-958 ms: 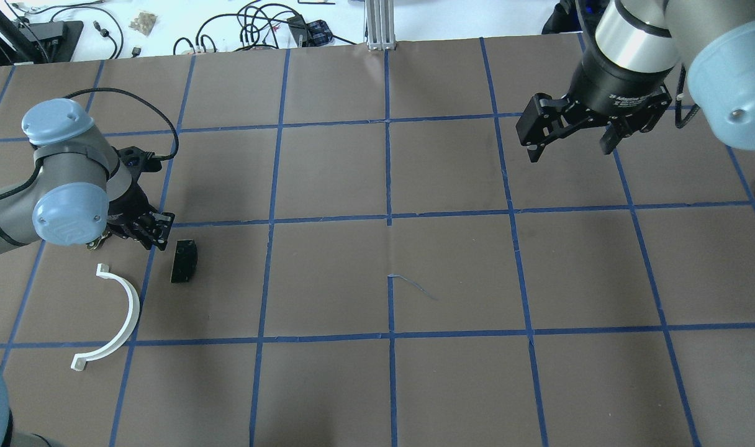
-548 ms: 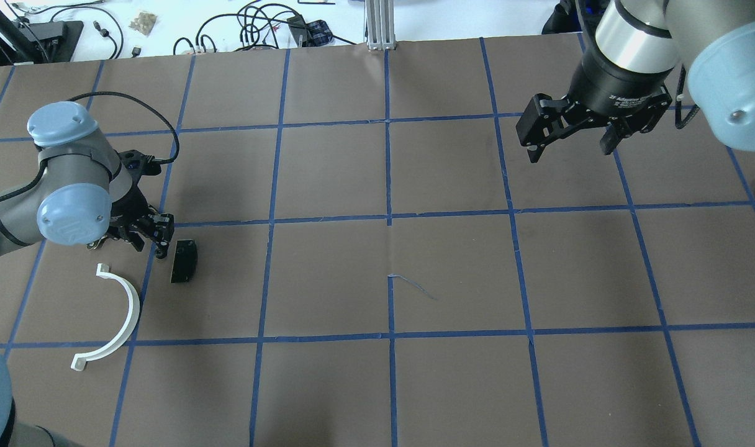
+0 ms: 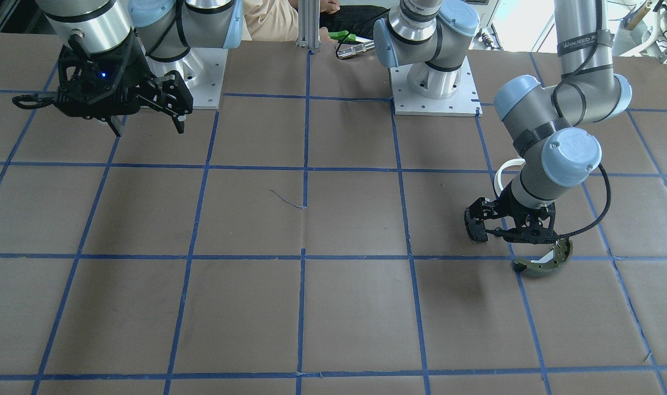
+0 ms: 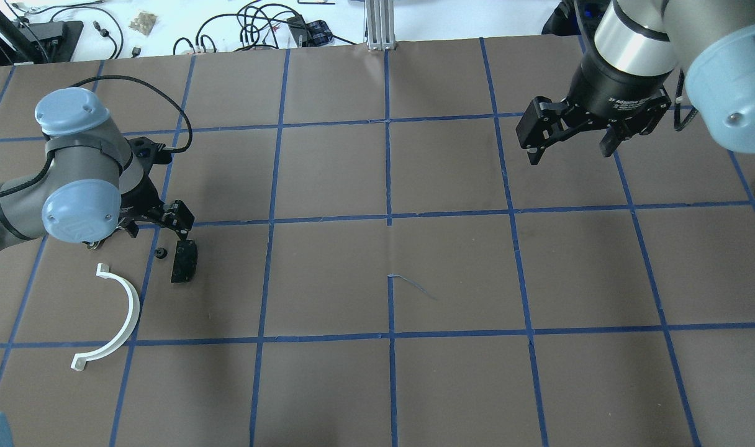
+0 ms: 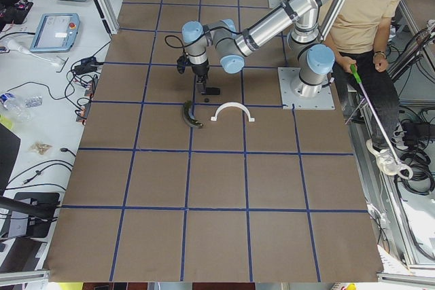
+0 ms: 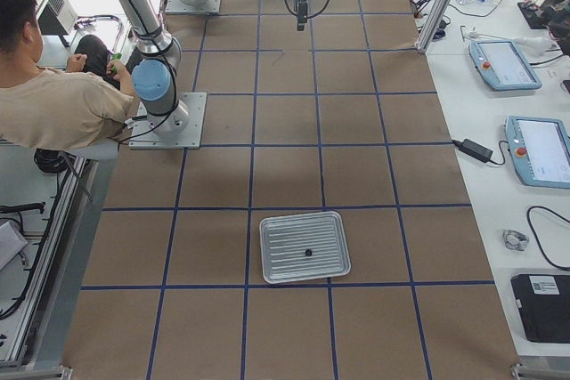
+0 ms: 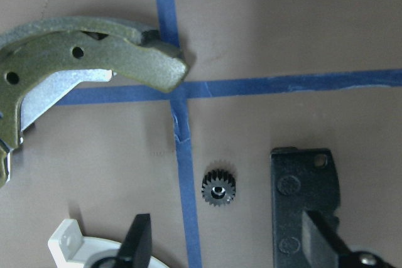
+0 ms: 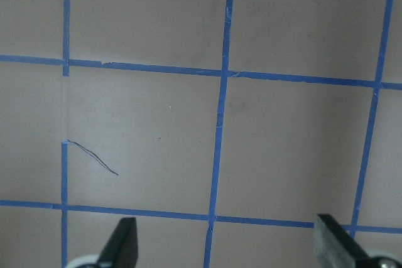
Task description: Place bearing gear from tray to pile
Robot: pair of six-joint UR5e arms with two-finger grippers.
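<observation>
The gear (image 7: 218,187) lies flat and free on the worktop (image 4: 452,273), just beside the pad (image 7: 306,199) without touching it. The shoe (image 7: 125,54) and half-ring (image 7: 75,243) are near on its other side, so it sits within the pile, where the task wants it. The left gripper (image 7: 229,246) hangs over the gear next to the pad, jaws spread and empty. It is probably low so that so small a part would not roll away. The right gripper (image 4: 568,152), well apart from the pad, is also wide open and holds nothing; it looks parked out of the way. The tray (image 6: 276,260) is far from the pad.
</observation>
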